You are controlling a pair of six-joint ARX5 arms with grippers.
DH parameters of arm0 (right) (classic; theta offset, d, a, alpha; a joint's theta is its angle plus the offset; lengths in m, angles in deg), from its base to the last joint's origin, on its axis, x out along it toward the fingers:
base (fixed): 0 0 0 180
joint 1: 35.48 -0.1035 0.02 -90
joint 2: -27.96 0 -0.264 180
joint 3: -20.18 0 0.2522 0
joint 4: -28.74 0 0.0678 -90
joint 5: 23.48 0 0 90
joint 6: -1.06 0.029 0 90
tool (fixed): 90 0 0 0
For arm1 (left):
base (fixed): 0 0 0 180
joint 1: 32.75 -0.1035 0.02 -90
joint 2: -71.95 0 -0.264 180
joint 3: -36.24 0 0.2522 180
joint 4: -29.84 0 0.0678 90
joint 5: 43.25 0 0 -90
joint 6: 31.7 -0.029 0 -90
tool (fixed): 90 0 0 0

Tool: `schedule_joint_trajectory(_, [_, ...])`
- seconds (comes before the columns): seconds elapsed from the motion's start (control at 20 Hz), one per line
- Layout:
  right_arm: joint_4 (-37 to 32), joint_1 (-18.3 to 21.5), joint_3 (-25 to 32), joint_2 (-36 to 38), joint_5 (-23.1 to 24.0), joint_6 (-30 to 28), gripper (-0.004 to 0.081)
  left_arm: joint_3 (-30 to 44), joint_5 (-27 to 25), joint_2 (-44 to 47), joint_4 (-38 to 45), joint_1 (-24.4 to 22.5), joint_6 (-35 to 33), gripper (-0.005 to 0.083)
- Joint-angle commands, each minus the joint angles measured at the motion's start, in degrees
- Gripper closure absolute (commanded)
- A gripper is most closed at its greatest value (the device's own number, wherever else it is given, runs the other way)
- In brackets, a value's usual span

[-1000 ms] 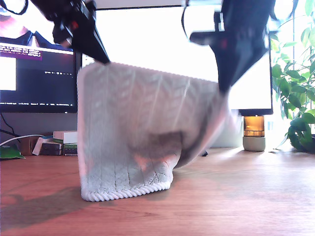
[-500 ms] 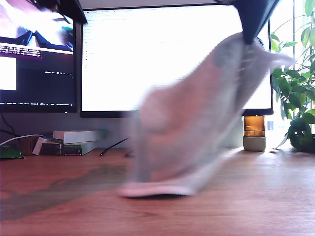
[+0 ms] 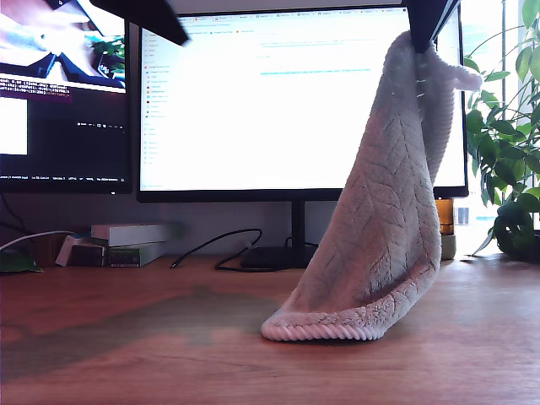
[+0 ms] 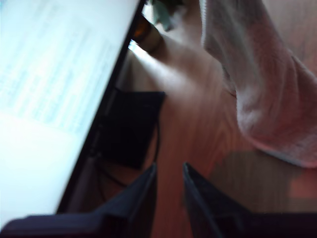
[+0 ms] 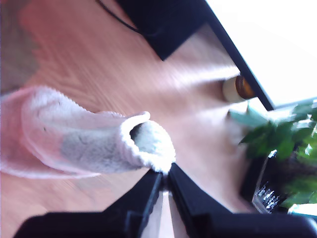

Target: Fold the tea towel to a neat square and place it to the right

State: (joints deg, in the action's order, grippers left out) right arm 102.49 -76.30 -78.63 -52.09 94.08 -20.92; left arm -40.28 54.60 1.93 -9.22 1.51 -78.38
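Our second gripper [image 5: 165, 174] pinches a corner of the tea towel [image 3: 380, 228] between its pressed-together jaws, high above the desk [image 3: 126, 354]; in the exterior view only its dark tip shows, the rest cut off by the frame's top edge. The towel hangs from it in a long drape, its corded hem resting on the wood toward the desk's front, ahead of the monitor [image 3: 278, 101]. Our first gripper [image 4: 170, 183] holds nothing, jaws a little apart, over the monitor's stand [image 4: 131, 126]. The towel hides most of a small amber jar [image 3: 445, 221] beside the plant [image 3: 510, 160].
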Motion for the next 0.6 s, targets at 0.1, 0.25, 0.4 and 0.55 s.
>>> schedule_joint_trajectory(0.1, [-6.62, -2.05, -2.29, 0.07, -2.40, -5.55, 0.0781, 0.50, 1.38, -1.95, 3.72, -4.48, 2.62, 0.0516])
schedule_joint_trajectory(0.25, [0.11, -3.63, -4.68, 0.09, -9.38, -4.35, 0.0781, 0.50, 4.59, -1.44, 4.68, -6.47, 4.74, 0.0516])
schedule_joint_trajectory(0.4, [11.21, -5.81, -4.83, 0.07, -17.27, -0.37, 0.0781, 0.50, 9.07, -1.68, 2.58, -6.84, 4.87, 0.0516])
schedule_joint_trajectory(0.55, [18.14, -7.52, -4.52, 0.07, -21.51, 4.37, 0.0781, 0.50, 12.76, -2.43, 2.56, -6.75, 4.90, 0.0516])
